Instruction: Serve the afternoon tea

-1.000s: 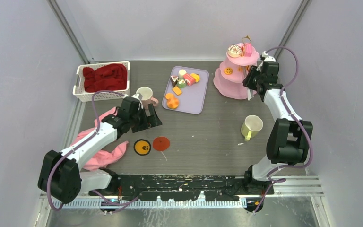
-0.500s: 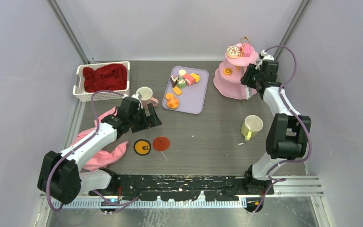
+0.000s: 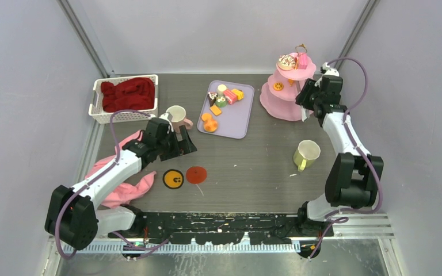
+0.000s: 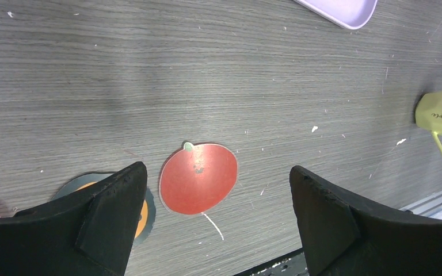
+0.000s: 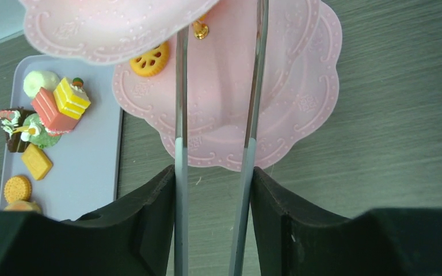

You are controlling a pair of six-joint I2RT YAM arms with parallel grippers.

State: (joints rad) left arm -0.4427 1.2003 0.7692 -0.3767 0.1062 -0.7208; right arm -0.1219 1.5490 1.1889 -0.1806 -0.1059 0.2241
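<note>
Nearest us, a crumpled pink cloth (image 3: 124,187) lay under the left arm. Just beyond it a flat round orange-and-black disc (image 3: 173,179) sat beside a flat round red disc (image 3: 195,174), close but apart. The left gripper (image 4: 216,172) hung above the table near these discs, its black fingers spread wide with nothing between them. Well apart to the right, a pale yellow-green mug (image 3: 307,152) stood upright on the grey wood-grain table (image 3: 247,167).

Past the left gripper, a cream mug with a pink handle (image 3: 176,114) stood upright just beside a rectangular lavender plastic tray (image 3: 237,119), which carried the small toy cakes and biscuits (image 3: 224,98). Left of it, a white slatted basket (image 3: 125,117) held a red cloth (image 3: 128,94).

Farthest, the right gripper (image 5: 214,190) was clamped on long metal tweezers (image 5: 180,103) reaching toward a pink three-tier plastic stand (image 3: 276,104); we could not see their tips. A round yellow biscuit (image 5: 149,60) lay on the middle tier. A sprinkled donut (image 3: 286,61) and a pink cake slice (image 3: 301,60) lay on top.
</note>
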